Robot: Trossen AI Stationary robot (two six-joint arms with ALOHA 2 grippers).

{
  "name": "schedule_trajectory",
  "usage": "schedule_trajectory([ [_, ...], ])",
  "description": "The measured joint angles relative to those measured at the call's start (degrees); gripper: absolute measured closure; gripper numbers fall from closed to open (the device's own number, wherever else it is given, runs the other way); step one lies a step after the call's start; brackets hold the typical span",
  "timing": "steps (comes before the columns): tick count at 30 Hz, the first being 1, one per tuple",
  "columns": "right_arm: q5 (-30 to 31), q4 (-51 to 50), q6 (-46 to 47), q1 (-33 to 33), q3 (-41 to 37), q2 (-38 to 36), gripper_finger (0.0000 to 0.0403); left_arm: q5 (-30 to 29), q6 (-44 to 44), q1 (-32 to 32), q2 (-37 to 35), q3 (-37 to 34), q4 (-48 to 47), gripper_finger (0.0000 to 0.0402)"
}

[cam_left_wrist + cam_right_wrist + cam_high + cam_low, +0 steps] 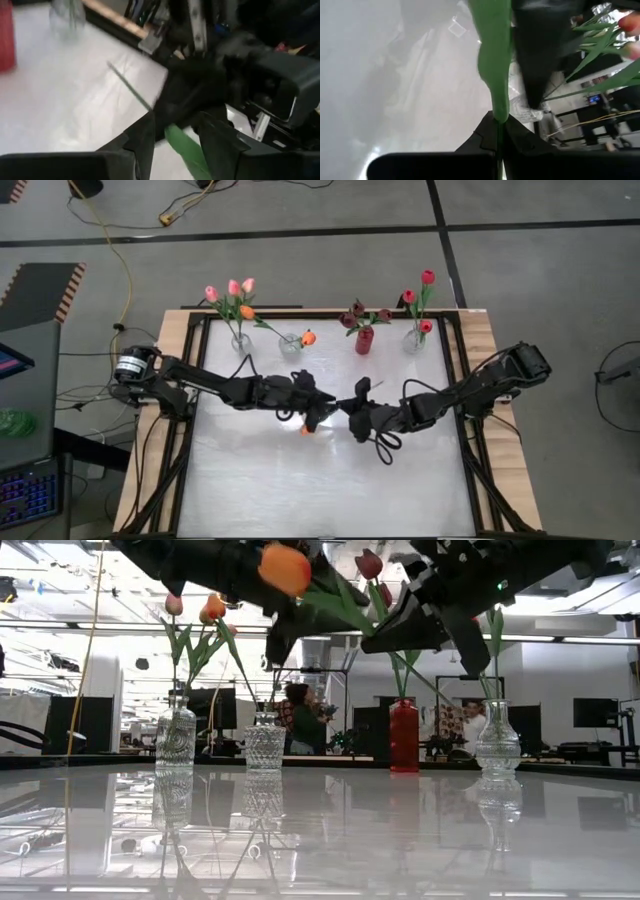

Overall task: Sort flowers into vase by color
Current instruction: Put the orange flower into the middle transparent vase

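An orange tulip (304, 428) hangs in the air over the table's middle, between my two grippers. In the low view its head (285, 568) is high above the tabletop and its green stem slants off toward the right arm. My right gripper (352, 412) is shut on the stem. My left gripper (318, 408) is open, with its fingers on either side of a green leaf (186, 150). The thin bare stem end (131, 89) sticks out beyond both grippers. My right gripper (498, 117) pinches the tulip's green stem where a broad leaf (493, 65) leaves it, between its two fingertips. The tulip is lifted clear of the table. I cannot tell whether my left gripper (177, 120) touches the leaf between its fingers.
Several vases stand in a row along the far edge. A clear one holds pink tulips (240, 340), a clear one holds an orange tulip (291, 345), a red one holds maroon tulips (364, 340), and a clear one holds red tulips (415, 338). The near half of the white tabletop (320, 490) is bare. People show in the room behind.
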Motion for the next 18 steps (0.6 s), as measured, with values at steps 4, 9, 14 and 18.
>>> schedule_trajectory([
  [4,-0.2,0.2,4.5,0.0,0.0,0.0,0.0375,-0.9,6.4,0.1,-2.7,0.0,-0.7,0.027],
  [9,-0.3,-0.1,9.4,0.0,0.0,0.0,0.0371,-1.2,13.3,0.0,-7.7,0.0,-1.9,0.0271],
  [14,-2.2,0.2,12.9,0.0,0.0,0.0,0.0374,-1.2,17.1,0.0,-14.3,0.0,-8.1,0.0271],
  [18,-3.0,0.4,14.7,0.0,0.0,0.0,0.0371,-1.3,19.7,-0.2,-21.2,0.0,-15.2,0.0271],
])
